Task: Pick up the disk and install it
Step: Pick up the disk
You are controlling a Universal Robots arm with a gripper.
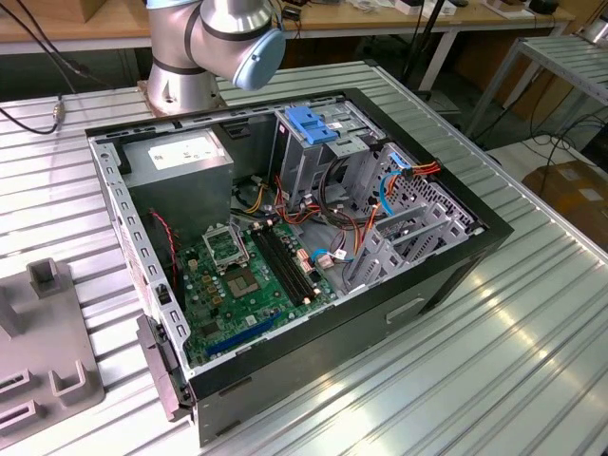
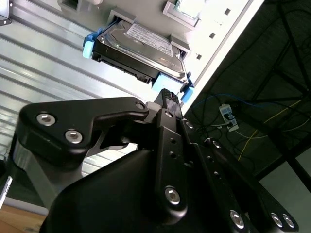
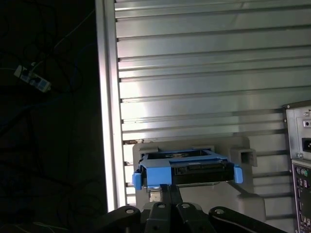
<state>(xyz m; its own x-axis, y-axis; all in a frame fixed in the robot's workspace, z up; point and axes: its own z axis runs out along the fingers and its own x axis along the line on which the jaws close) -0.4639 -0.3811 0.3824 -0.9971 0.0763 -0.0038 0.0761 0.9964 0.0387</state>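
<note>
fingers (image 2: 168,111) closed on nothing, tips still well above the disk (image 2: 146,41); a clean grasp likely wants them opened, centred on its carrier.

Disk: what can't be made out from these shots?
- First wrist view: the disk, lower front edge behind the pincer, underside down in the grey holder.
- Second wrist view: print on the label, too small to make out.
- Exterior view: arm, cut off by the top edge; inside of the cage, under the blue handle block.
</note>
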